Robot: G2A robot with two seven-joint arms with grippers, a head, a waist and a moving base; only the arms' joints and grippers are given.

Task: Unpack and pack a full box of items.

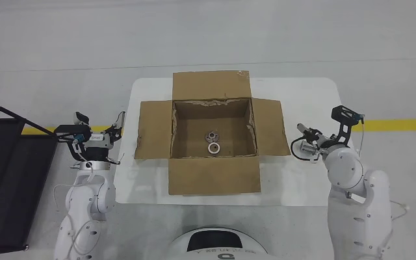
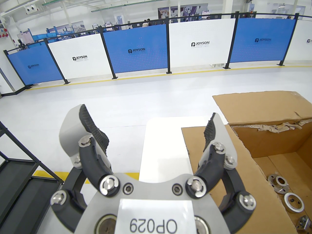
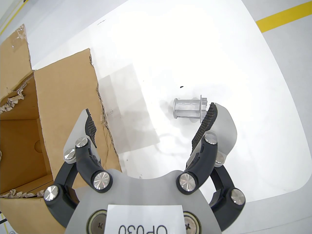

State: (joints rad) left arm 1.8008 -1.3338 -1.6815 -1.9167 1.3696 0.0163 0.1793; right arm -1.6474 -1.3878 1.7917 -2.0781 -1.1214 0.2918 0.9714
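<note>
On the table (image 1: 296, 188) just right of the box (image 3: 65, 86), a grey spool (image 3: 187, 111) lies by the right gripper (image 3: 150, 110), spread and empty, so unpacking looks under way; next, I judge, comes a reach inside for the flange (image 2: 277, 182) and ring (image 2: 293, 202), the left gripper (image 2: 148, 113) hanging open off the left edge.

brown box (image 1: 214, 177), white table (image 1: 299, 185)

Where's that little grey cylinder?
In the right wrist view, the grey cylinder lies on the white table, outside the cardboard box, by the right gripper.
</note>
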